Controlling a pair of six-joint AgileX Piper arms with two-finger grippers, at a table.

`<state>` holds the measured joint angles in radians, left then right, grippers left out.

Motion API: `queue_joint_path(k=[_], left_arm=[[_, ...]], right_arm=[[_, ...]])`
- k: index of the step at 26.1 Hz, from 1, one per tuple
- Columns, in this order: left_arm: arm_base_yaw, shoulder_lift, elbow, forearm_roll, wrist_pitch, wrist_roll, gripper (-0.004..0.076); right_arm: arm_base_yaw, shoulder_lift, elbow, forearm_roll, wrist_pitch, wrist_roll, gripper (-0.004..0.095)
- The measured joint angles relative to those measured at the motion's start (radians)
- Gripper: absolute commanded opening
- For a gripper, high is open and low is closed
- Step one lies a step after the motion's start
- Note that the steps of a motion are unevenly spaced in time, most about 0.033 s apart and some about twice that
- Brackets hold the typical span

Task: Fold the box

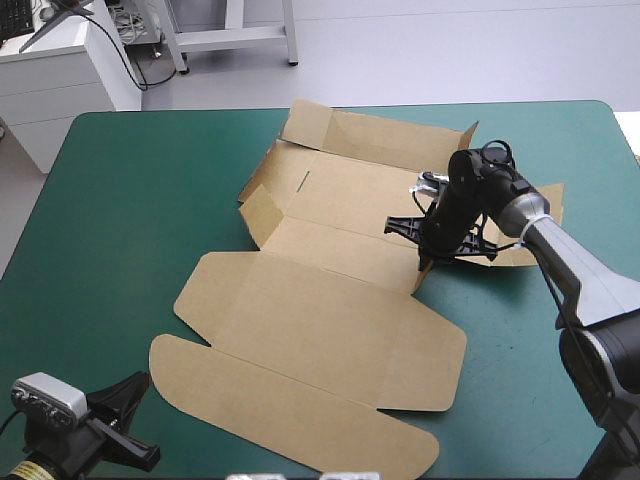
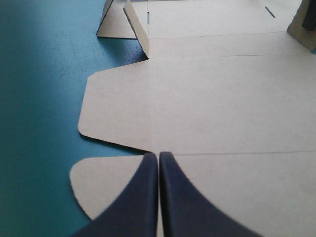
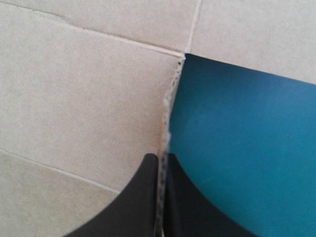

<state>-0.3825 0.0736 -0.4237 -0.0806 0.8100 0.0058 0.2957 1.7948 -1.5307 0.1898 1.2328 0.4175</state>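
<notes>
The brown box (image 1: 320,330) lies as a cut sheet on the teal-green cover, its near lid panels flat. Its far wall (image 1: 390,135) and a small left flap (image 1: 262,212) stand partly raised. My right gripper (image 1: 424,262) points down at the sheet's right side. In the right wrist view it (image 3: 162,157) is shut on the box, with a cut edge of board (image 3: 74,98) between the fingers. My left gripper (image 1: 135,415) hovers by the table's near left corner. In the left wrist view it (image 2: 158,154) is shut with nothing held, its tip over the rounded near flap (image 2: 113,182).
Bare teal-green cover (image 1: 120,200) stretches left of the box and also lies to the right of it (image 1: 520,380). The left flap (image 2: 138,27) stands upright far ahead of my left gripper.
</notes>
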Motion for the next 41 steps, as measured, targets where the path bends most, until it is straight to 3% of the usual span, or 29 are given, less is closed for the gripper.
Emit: queue_joint_path(k=[14,17,25,33,41], left_arm=[[0.000,0.000,0.000,0.000,0.000,0.000,-0.0008],[0.000,0.000,0.000,0.000,0.000,0.000,-0.0008],[0.000,0.000,0.000,0.000,-0.001,0.000,-0.0008],[0.000,0.000,0.000,0.000,-0.001,0.000,-0.0008],[0.000,0.000,0.000,0.000,-0.001,0.000,-0.0008]], right_arm=[[-0.022,0.204,-0.273,-0.120,-0.003,-0.566,-0.0015],[-0.022,0.207,-0.326,-0.138,-0.002,-0.806,-0.0017],[-0.008,0.207,-0.382,-0.017,0.000,-1.239,-0.0017],[0.162,0.232,-0.397,-0.085,-0.105,-1.583,-0.0018],[0.329,0.277,-0.397,-0.114,-0.154,-1.694,-0.0019]])
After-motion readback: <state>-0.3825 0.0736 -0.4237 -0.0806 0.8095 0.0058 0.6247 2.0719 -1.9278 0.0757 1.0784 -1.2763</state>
